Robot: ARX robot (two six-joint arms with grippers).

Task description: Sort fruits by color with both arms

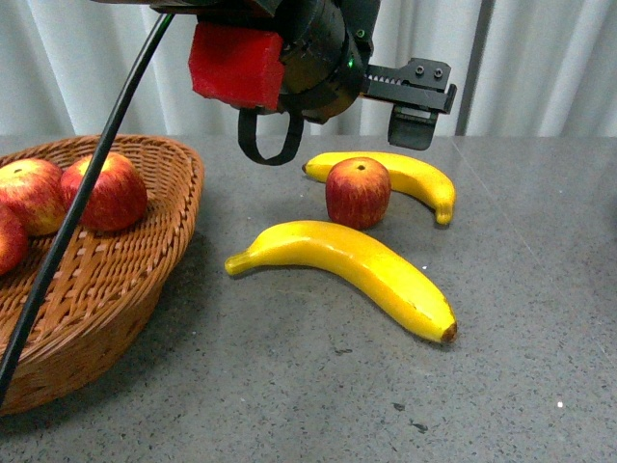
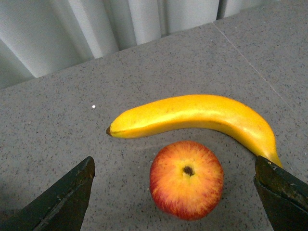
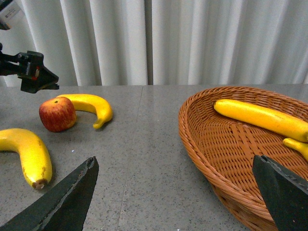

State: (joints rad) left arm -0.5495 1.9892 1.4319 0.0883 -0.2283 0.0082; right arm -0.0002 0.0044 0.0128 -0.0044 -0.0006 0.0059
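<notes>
Brown woven basket (image 1: 125, 280) sat on left side of grey speckled table (image 1: 289, 386). Basket wall sloped low toward table middle. Second brown basket (image 3: 202, 139) showed in right wrist view, on same grey top. White curtain (image 1: 549, 68) hung in folds behind table. Thin line (image 2: 245, 57) ran across table top. Tiny white speck (image 2: 93, 106) lay on table.

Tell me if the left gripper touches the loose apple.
Apart. The left wrist view shows bare table between the apple and the left gripper's open fingers.
</notes>
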